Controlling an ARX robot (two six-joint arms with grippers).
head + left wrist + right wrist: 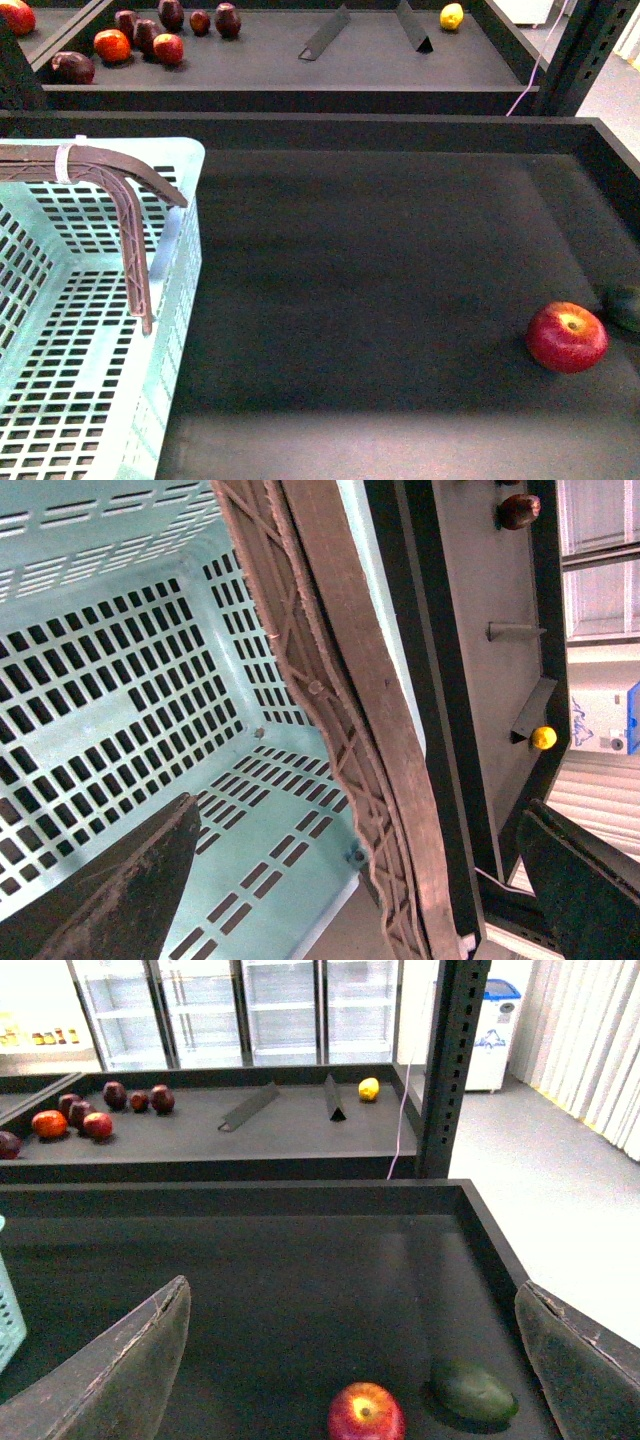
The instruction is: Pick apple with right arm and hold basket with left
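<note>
The bright red apple [567, 337] lies on the dark shelf at the near right, yellowish patch upward. In the right wrist view the apple [366, 1413] sits between the spread fingers of my open right gripper [355, 1360], untouched. The light blue basket [70, 330] stands at the near left with its brown ribbed handle [120, 190] raised and a white zip tie on it. My open left gripper [370, 880] straddles the handle [360, 730] above the basket floor [120, 710], one finger [120, 890] inside the basket and the other [580, 880] outside. Neither arm shows in the front view.
A dark green avocado-like fruit [475, 1390] lies beside the apple, next to the shelf's right wall [610, 160]. The farther shelf holds several dark red and orange fruits [150, 40], a small yellow fruit [452, 16] and two metal dividers [325, 35]. An upright post [450, 1060] stands at the right.
</note>
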